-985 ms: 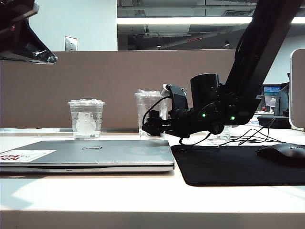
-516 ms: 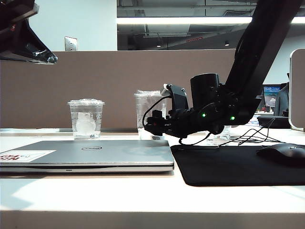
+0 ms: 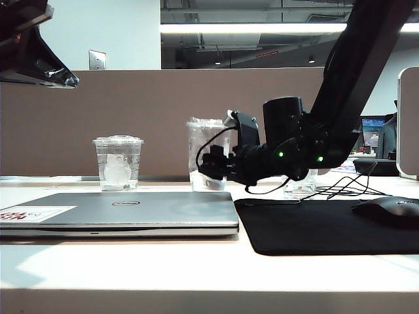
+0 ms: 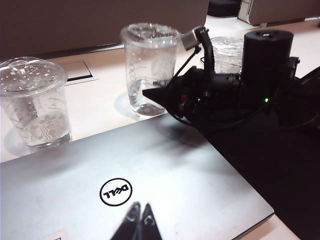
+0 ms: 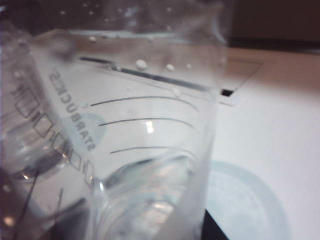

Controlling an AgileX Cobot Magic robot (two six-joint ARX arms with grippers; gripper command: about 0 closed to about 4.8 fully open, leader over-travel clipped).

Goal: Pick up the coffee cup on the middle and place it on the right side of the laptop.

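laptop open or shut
Shut. The laptop lies flat on the table with its lid down and the round logo facing up; the exterior view shows lid and base closed together as one thin slab.

A ceiling light strip (image 3: 255, 28) glares above the backlit, silhouetted right arm (image 3: 353, 78). Up close, the coffee cup (image 5: 125, 140) blurs softly.

Right tool (image 3: 211, 162) grips coffee cup (image 3: 204, 140) behind laptop (image 3: 121, 210).

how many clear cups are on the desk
3: a short cup behind the laptop's left, the tall cup in the middle at the right tool, another mostly hidden behind that arm.
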